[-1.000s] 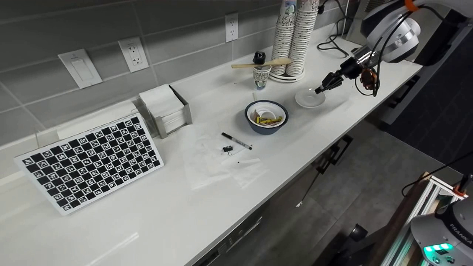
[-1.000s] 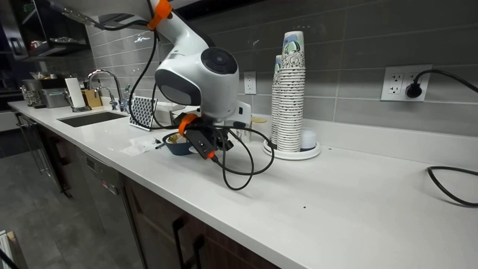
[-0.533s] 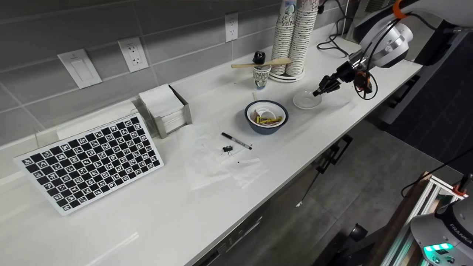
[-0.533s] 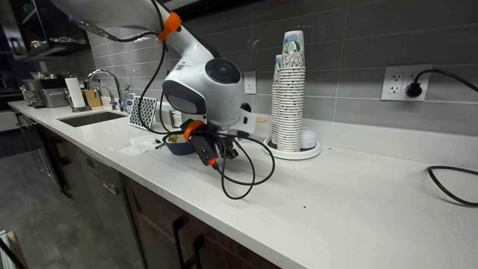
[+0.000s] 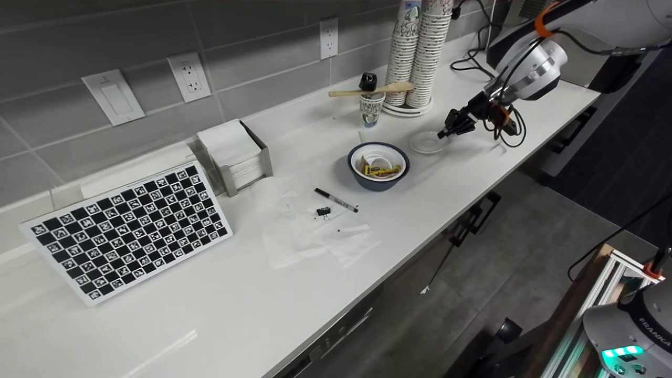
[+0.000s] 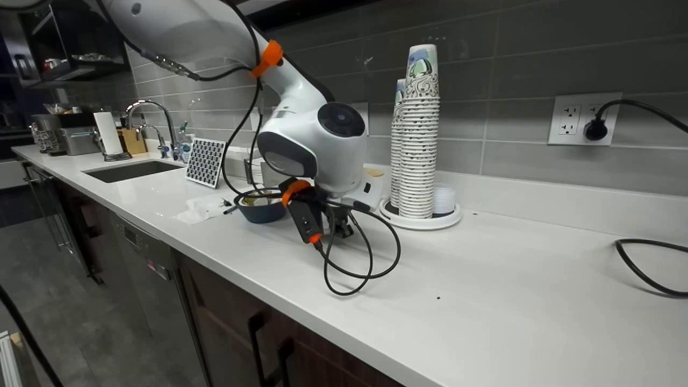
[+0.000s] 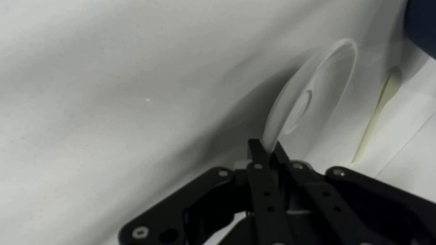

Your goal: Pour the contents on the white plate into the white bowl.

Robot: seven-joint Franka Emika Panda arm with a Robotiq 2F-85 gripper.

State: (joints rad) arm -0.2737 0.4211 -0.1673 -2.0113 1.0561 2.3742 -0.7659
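Note:
My gripper (image 5: 441, 135) is shut on the rim of the white plate (image 5: 426, 143), which it holds above the counter. In the wrist view, the fingertips (image 7: 268, 148) pinch the near edge of the plate (image 7: 284, 102), which is seen nearly edge-on and tilted. The part of its inner face that shows looks bare. The bowl (image 5: 377, 184), dark blue outside and white inside, stands apart from the plate and holds yellow packets and a white round item. In an exterior view, the gripper (image 6: 343, 231) is partly behind its camera and cables, right of the bowl (image 6: 262, 213); the plate is hidden there.
Tall cup stacks (image 5: 409, 68) and a patterned cup (image 5: 370, 111) with a wooden spoon (image 5: 373, 90) across it stand by the wall. A marker (image 5: 336, 200), thin white paper (image 5: 304, 231), napkin holder (image 5: 236, 157) and checkered board (image 5: 131, 231) lie beyond the bowl. Cables (image 6: 365, 269) hang from the wrist.
The gripper and plate have moved a short way toward the bowl in an exterior view, and the arm has shifted with them. The plate appears at a flatter angle. The bowl has not moved.

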